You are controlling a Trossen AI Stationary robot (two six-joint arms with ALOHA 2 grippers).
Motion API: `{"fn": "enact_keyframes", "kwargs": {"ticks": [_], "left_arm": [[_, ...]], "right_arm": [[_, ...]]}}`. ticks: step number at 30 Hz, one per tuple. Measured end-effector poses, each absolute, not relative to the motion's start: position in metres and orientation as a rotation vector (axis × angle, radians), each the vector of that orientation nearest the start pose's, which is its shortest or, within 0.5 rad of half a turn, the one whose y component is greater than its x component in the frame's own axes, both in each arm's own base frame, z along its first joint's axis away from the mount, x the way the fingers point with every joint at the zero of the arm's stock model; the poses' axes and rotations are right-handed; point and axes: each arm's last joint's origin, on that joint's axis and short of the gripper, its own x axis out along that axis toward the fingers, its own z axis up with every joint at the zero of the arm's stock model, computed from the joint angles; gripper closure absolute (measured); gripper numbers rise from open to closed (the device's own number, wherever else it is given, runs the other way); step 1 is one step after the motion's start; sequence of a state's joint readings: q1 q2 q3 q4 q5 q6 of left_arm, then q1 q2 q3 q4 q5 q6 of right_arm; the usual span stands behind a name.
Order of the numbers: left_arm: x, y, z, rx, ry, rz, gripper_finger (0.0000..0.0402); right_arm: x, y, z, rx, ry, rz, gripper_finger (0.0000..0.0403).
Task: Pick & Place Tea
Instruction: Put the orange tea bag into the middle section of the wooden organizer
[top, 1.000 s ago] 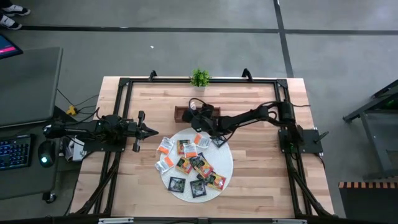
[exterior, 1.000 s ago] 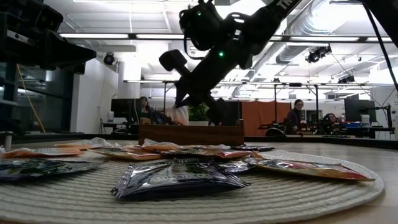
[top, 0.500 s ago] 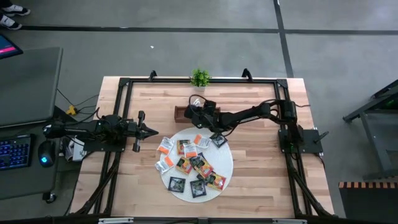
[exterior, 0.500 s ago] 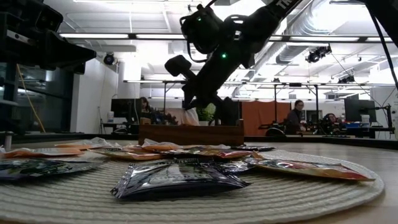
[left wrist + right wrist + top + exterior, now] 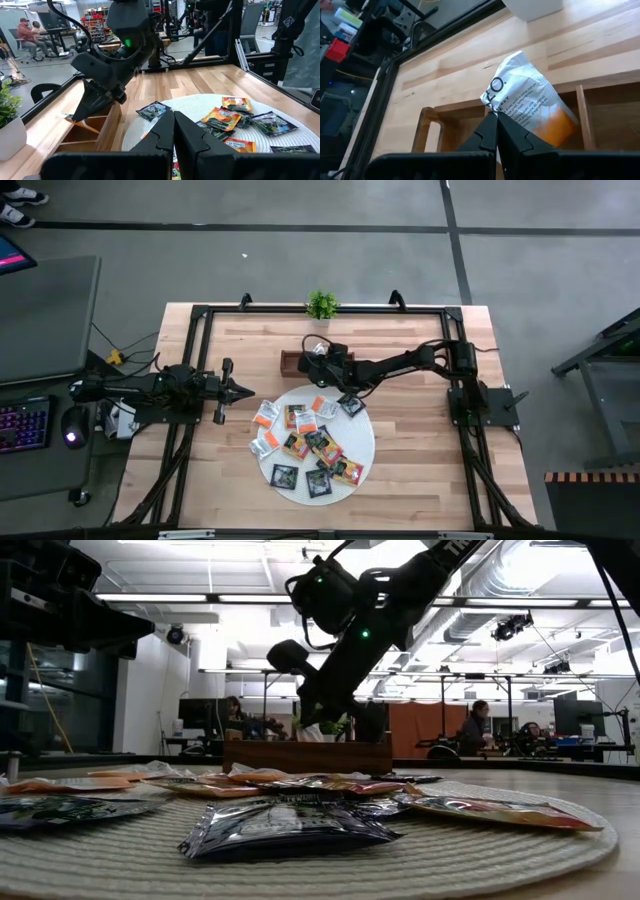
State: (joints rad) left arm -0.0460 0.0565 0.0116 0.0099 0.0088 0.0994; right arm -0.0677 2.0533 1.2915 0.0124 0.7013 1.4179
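**Sachet held over the tray, not yet let go**

Sachet (image 5: 530, 107), white with an orange lower part, hangs from the right gripper (image 5: 493, 116), whose fingers are clenched on its edge. It is above the brown wooden tray (image 5: 432, 127), over one of its compartments; I cannot tell which of the three. The other tea sachets (image 5: 310, 442) lie spread on the round white mat (image 5: 362, 442), just beside the tray on the worktop (image 5: 420, 470). The left gripper (image 5: 246, 390) is shut on nothing and waits at the left side of the mat.

What could go wrong, in my judgement: the grip is only on one corner, so the sachet hangs tilted and may swing. If it is released while above a divider (image 5: 583, 117), it could land across two compartments or lean on the tray wall. If released too high, the light packet could drift and fall outside the tray.

The right wrist view alone shows the print on the sachet and the dividers under it. In the high view the arm hides most of the sachet, but this view gives the places of tray, mat and both arms. The low view shows the sachet partly hidden behind the tray wall. The left wrist view shows the right gripper from the side, over the tray's open end.
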Motion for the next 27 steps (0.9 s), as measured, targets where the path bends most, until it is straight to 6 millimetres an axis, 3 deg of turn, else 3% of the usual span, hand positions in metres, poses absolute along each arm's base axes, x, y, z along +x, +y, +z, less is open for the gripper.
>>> {"fn": "enact_keyframes", "kwargs": {"ticks": [9, 27], "left_arm": [[0.1004, -0.0049, 0.164, 0.1, 0.032, -0.056, 0.0401], [0.1004, -0.0049, 0.164, 0.1, 0.032, -0.056, 0.0401]], "right_arm": [[0.4247, -0.0475, 0.1504, 1.036, 0.088, -1.081, 0.0381], [0.4271, -0.048, 0.1533, 1.009, 0.071, -1.059, 0.0233]]}}
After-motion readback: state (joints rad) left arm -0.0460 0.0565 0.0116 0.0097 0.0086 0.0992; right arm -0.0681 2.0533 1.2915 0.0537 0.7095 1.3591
